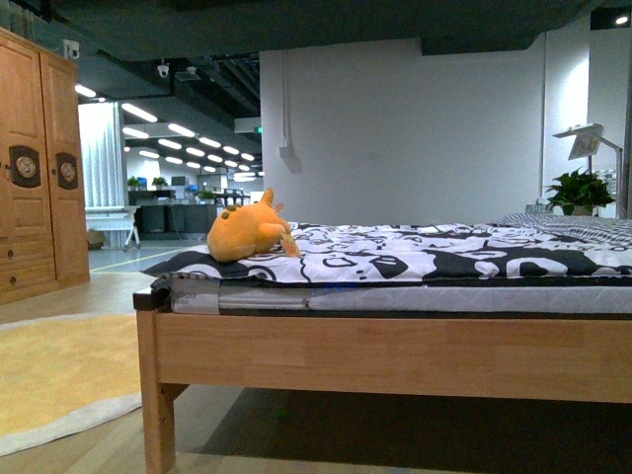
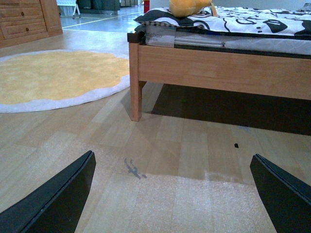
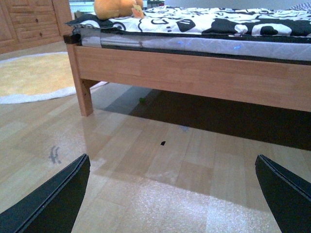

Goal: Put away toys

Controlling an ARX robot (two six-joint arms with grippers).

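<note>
Plush lies on quilt near left corner of bed | left claw and right claw spread wide, empty, low over floor | bed rail between claws and plush | yellow rug, wardrobe at left

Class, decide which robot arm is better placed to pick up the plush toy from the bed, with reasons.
Probably left. The front view shows the plush toy at the left end of the bed, on the left arm's side. The left gripper and right gripper are both open and empty.
</note>
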